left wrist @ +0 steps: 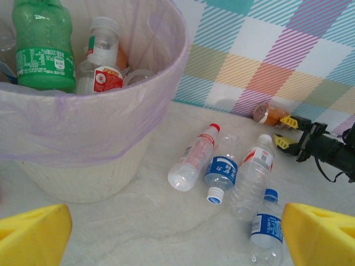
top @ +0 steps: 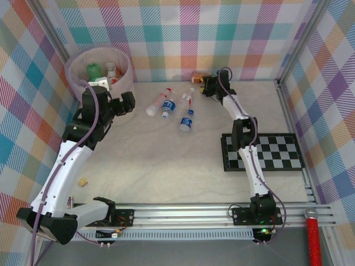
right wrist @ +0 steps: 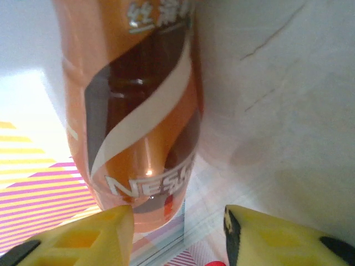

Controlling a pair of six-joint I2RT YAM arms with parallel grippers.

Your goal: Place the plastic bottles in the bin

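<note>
The bin [top: 125, 77], a pale basket with a pinkish bag, stands at the back left and holds a green bottle [left wrist: 43, 47] and other bottles. Several plastic bottles [top: 187, 120] lie loose on the table right of it; in the left wrist view one has a red cap [left wrist: 194, 158] and one a blue label [left wrist: 221, 172]. My left gripper [top: 126, 103] hovers open beside the bin, holding nothing. At the back wall my right gripper [right wrist: 177, 227] is at a brown-and-orange wrapped bottle [right wrist: 138, 111]. Its left finger [right wrist: 83, 238] touches the bottle; a gap remains at the right finger [right wrist: 277, 238].
A black-and-white checkerboard [top: 277, 152] lies at the right, under the right arm. A small yellowish bit [top: 84, 181] sits near the left arm. Checked walls close in the back and both sides. A red rod [top: 314, 238] lies outside the front right corner.
</note>
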